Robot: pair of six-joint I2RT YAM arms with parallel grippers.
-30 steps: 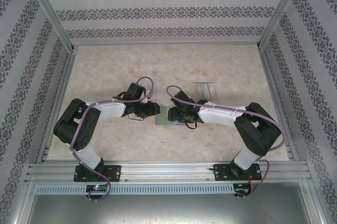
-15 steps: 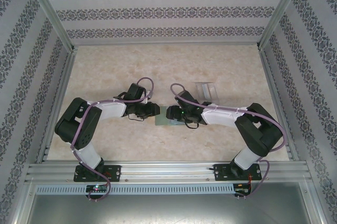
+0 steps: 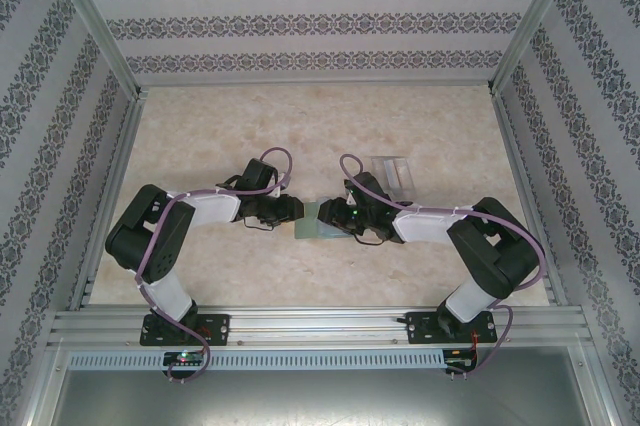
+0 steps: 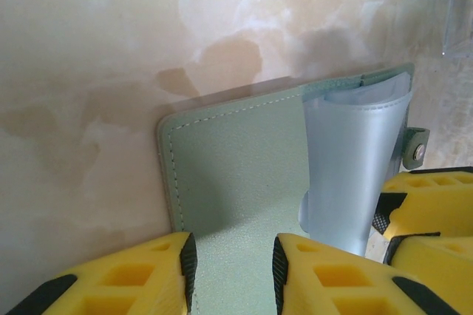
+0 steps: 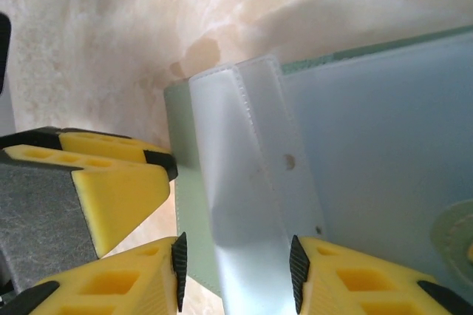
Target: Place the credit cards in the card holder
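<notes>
**2 arms meet at 1 open card holder**

From above, both arms bend inward, elbows out, at mid-table. 1 clear tray stands behind the right arm — its contents unreadable. The wrist cameras add 1 translucent sleeve inside the holder. The left gripper has its jaws apart on the near flap, the right gripper its jaws apart astride the sleeve's edge — neither clamped.

Beige marbled table, patterned wallpaper walls, aluminium frame rail

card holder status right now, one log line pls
card holder: open | left gripper: straddling green cover | right gripper: straddling clear sleeve
</notes>
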